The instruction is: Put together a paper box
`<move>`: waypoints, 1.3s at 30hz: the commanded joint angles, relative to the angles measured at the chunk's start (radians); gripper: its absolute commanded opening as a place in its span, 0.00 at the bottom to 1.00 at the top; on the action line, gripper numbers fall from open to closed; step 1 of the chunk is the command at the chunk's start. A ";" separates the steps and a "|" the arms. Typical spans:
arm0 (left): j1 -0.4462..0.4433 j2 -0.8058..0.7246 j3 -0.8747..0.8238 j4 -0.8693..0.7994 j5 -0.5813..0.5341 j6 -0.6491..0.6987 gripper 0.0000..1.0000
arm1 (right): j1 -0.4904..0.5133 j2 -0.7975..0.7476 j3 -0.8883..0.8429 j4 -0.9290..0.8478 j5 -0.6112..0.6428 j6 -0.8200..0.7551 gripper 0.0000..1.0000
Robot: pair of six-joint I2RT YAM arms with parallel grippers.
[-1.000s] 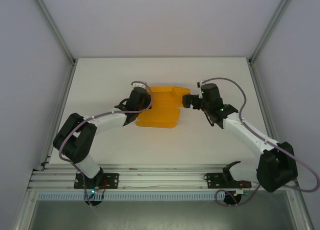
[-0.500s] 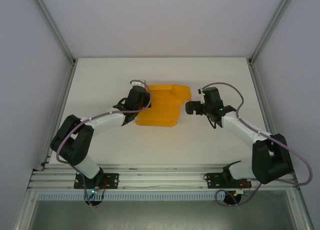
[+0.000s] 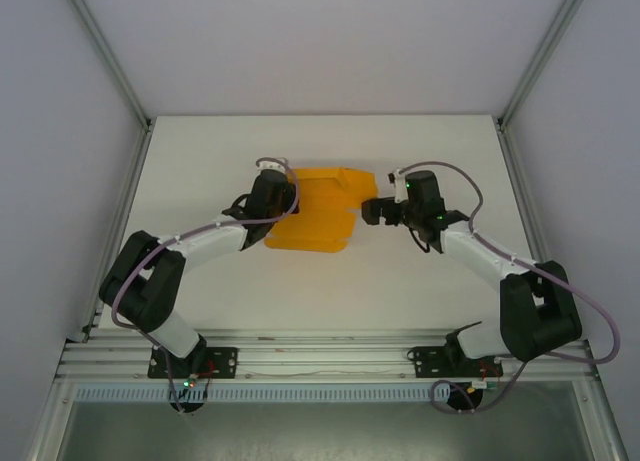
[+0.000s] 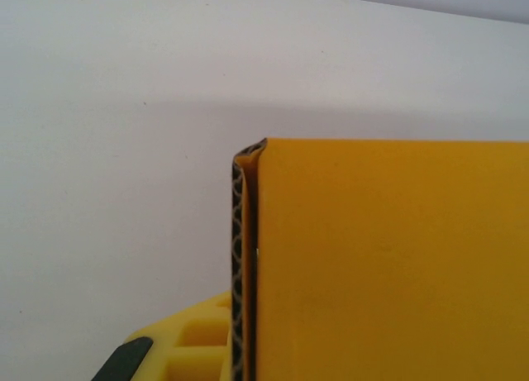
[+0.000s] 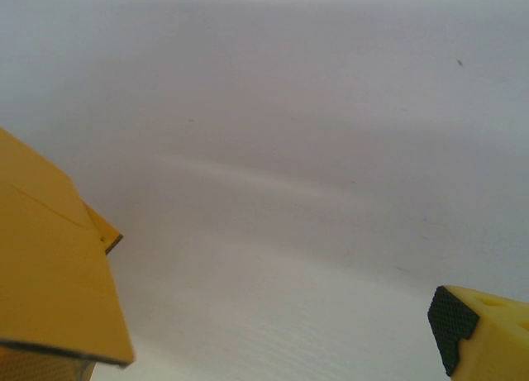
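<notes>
Back in toward the box (image 3: pixel 315 216) comes your right pincer (image 3: pixel 368 211), fingers spread, gripping nothing. You've nudged the box left, mid-counter (image 3: pixel 400 271). Your left pincer (image 3: pixel 272 193) sits at its left edge, grip unclear. Walls look partly folded.

Soft, even light from above keeps the overhead view bright and sharp, with only faint shadows on the white tabletop (image 3: pixel 320 281). Both wrist views are softer. In them the paper box (image 4: pixel 388 265) looms close and slightly blurred, and a dim grey shadow band lies on the surface behind it.
</notes>
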 commanded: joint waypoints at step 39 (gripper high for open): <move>0.087 0.022 0.040 0.070 0.553 0.226 0.00 | -0.067 0.094 0.395 -0.691 -0.643 -0.558 0.28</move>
